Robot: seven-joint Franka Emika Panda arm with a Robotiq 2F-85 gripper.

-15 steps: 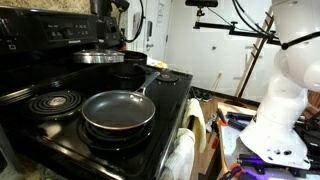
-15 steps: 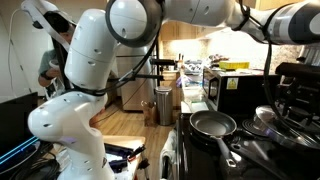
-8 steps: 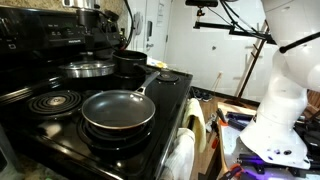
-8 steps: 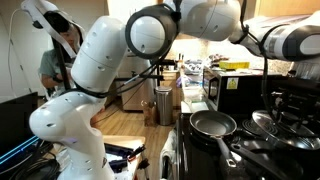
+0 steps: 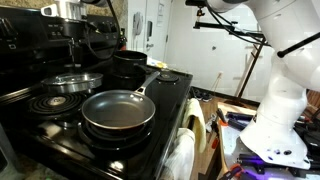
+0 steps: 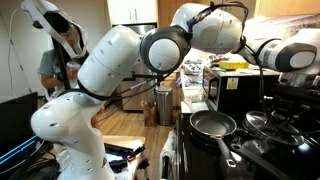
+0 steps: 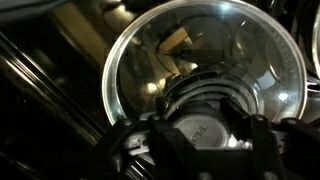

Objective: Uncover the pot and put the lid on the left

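Observation:
The dark pot [image 5: 130, 66] stands uncovered at the back of the black stove. My gripper [image 5: 72, 66] is to its left, shut on the grey knob of the shiny domed lid [image 5: 75, 81]. It holds the lid low over the stove's left side, just behind the spiral coil burner [image 5: 54, 100]. I cannot tell whether the lid touches the stove. In the wrist view the lid [image 7: 190, 50] fills the frame, with its knob between my fingers [image 7: 205, 125]. In an exterior view the lid [image 6: 262, 120] shows beyond the pan. The pot is hidden there.
A wide grey frying pan [image 5: 118, 110] with a long handle sits on the front burner, right of the lid; it also shows in an exterior view [image 6: 213, 124]. The stove's control panel [image 5: 50, 35] rises behind. A yellow item [image 5: 165, 74] lies by the pot.
My gripper has carried the lid from beside the pot leftward, forward and down, to just behind the spiral coil burner. The pot and the pan have not moved.

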